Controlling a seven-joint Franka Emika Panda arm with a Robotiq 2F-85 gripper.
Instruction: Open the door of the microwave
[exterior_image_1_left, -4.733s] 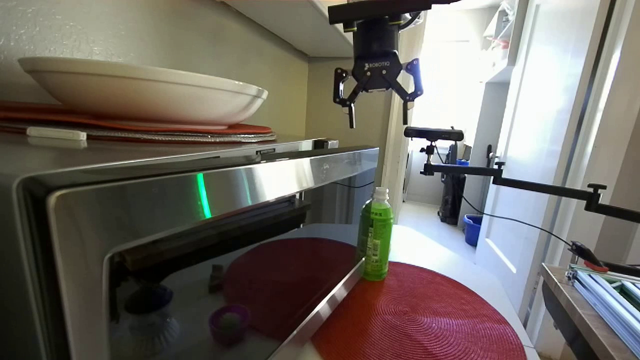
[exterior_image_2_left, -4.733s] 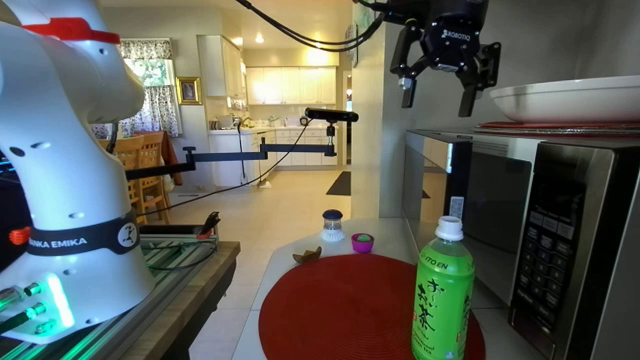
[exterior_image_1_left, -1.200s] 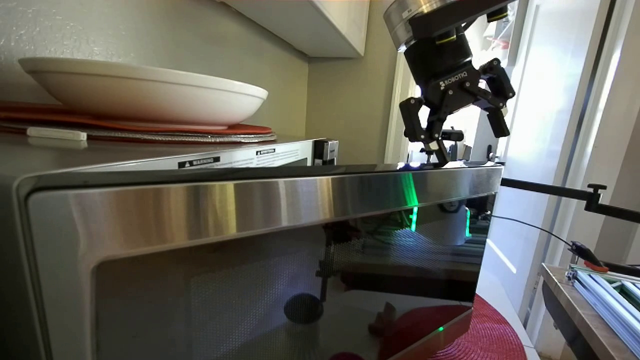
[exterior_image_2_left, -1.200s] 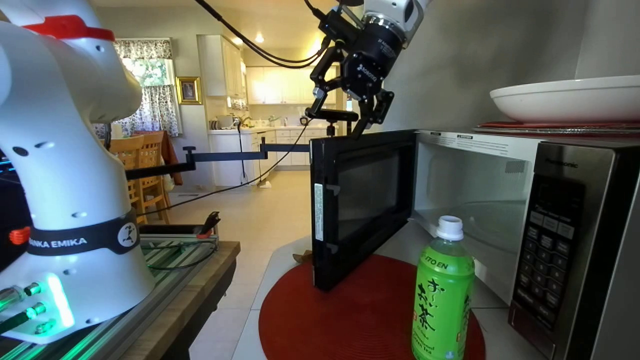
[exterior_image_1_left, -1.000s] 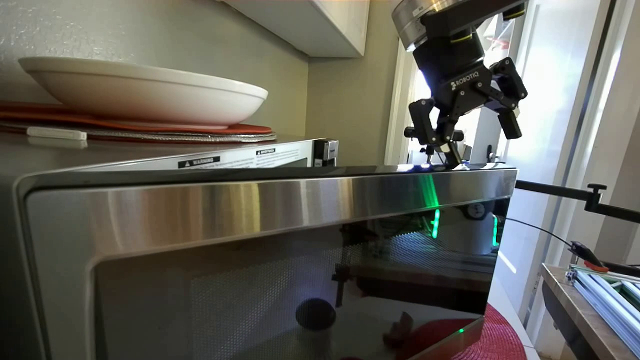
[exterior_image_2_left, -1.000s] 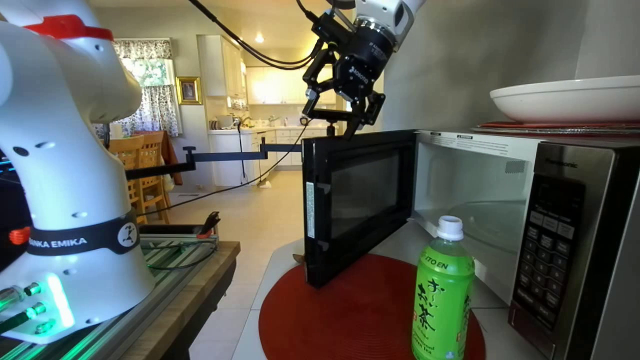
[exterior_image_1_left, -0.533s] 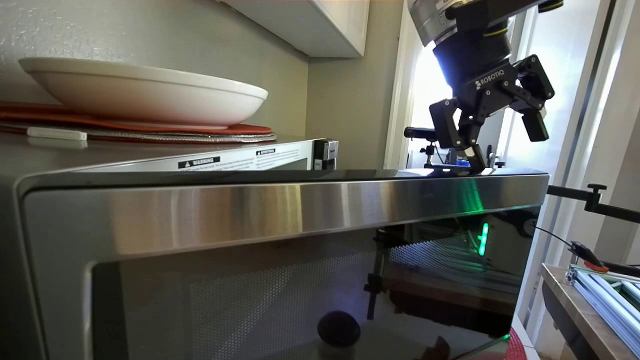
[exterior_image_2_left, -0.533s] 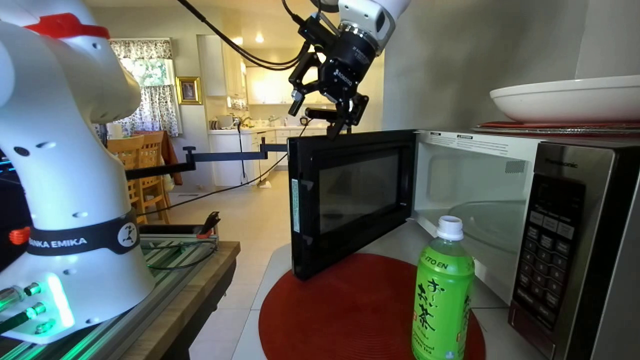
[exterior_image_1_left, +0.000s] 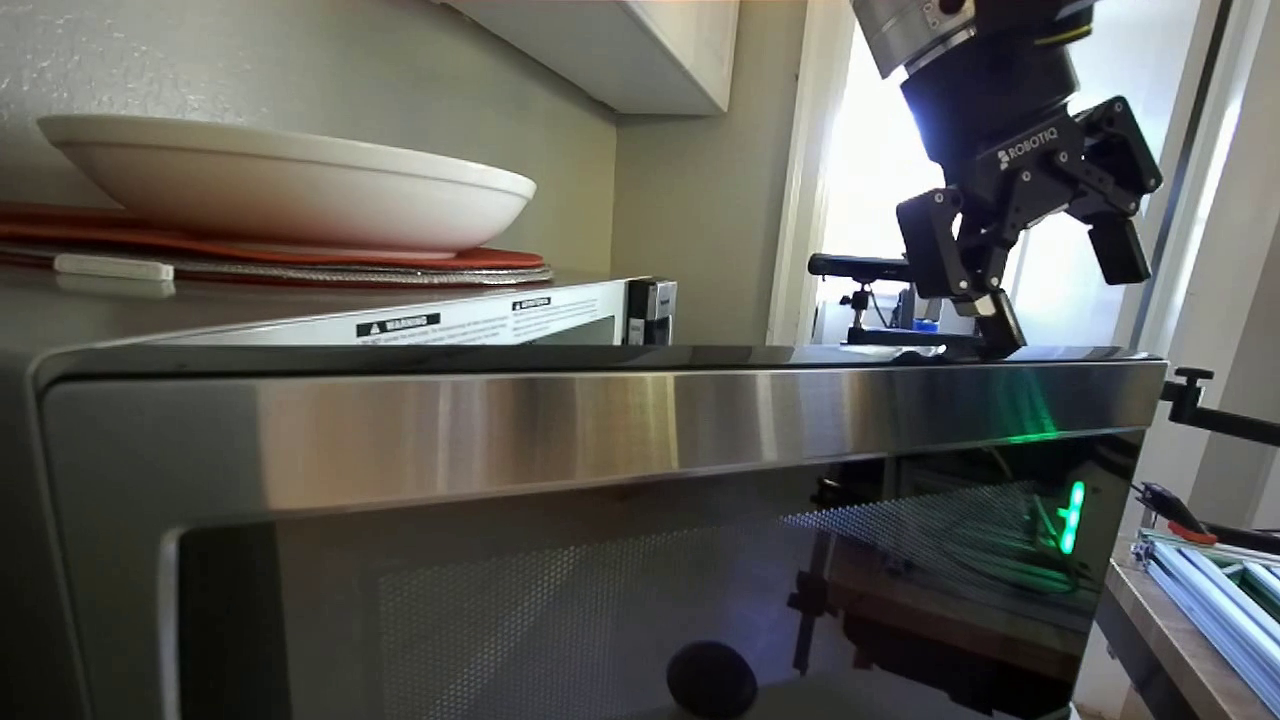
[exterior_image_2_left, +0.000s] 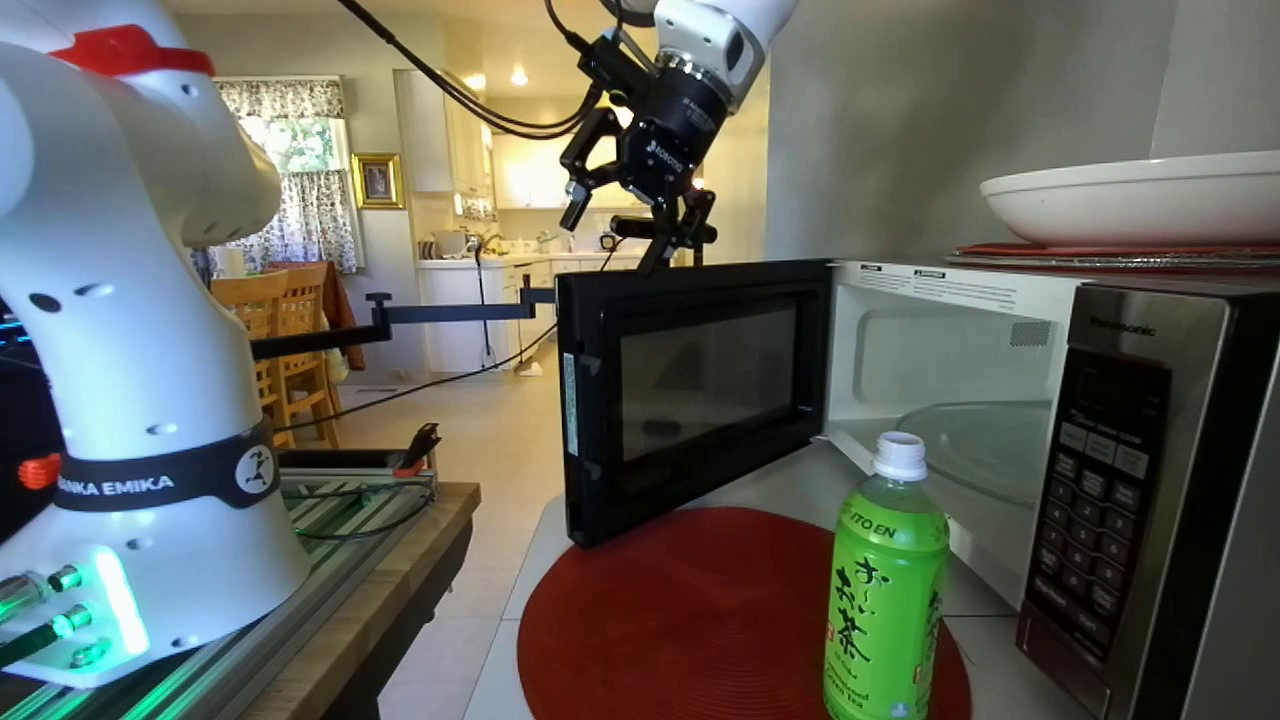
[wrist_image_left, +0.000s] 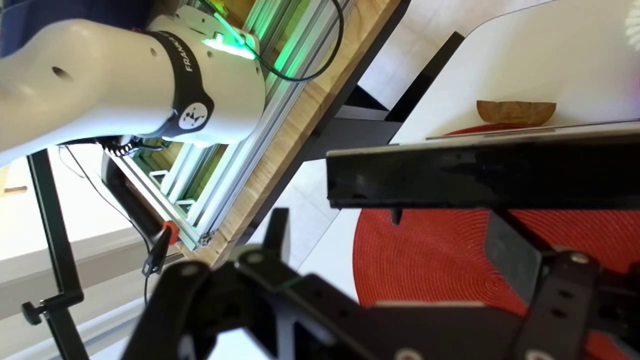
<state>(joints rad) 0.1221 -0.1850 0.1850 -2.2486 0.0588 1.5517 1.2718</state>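
Observation:
The microwave (exterior_image_2_left: 1150, 335) stands on the white counter with its door (exterior_image_2_left: 590, 400) swung wide open; its cavity and glass turntable show. In an exterior view the door's steel and dark-glass outer face (exterior_image_1_left: 560, 430) fills the front. In the wrist view the door's black top edge (wrist_image_left: 480, 177) crosses the picture. My gripper (exterior_image_1_left: 1060, 300) is open, tilted, above the door's free end; it shows in an exterior view (exterior_image_2_left: 613, 240) and the wrist view (wrist_image_left: 394, 232). One fingertip reaches the top edge on the door's inner side; whether it touches is unclear. The other finger hangs free on the robot side.
A green tea bottle (exterior_image_2_left: 885, 600) stands on the red round placemat (exterior_image_2_left: 680, 640) before the cavity. A white bowl (exterior_image_1_left: 290, 190) rests on mats on the microwave. A camera on a black arm (exterior_image_2_left: 450, 312) is behind the door. A brown wooden piece (wrist_image_left: 517, 112) lies on the counter.
The door has swung from slightly ajar to wide open, towards the robot base. My open gripper came down from above the microwave and moved along with the door's free end.

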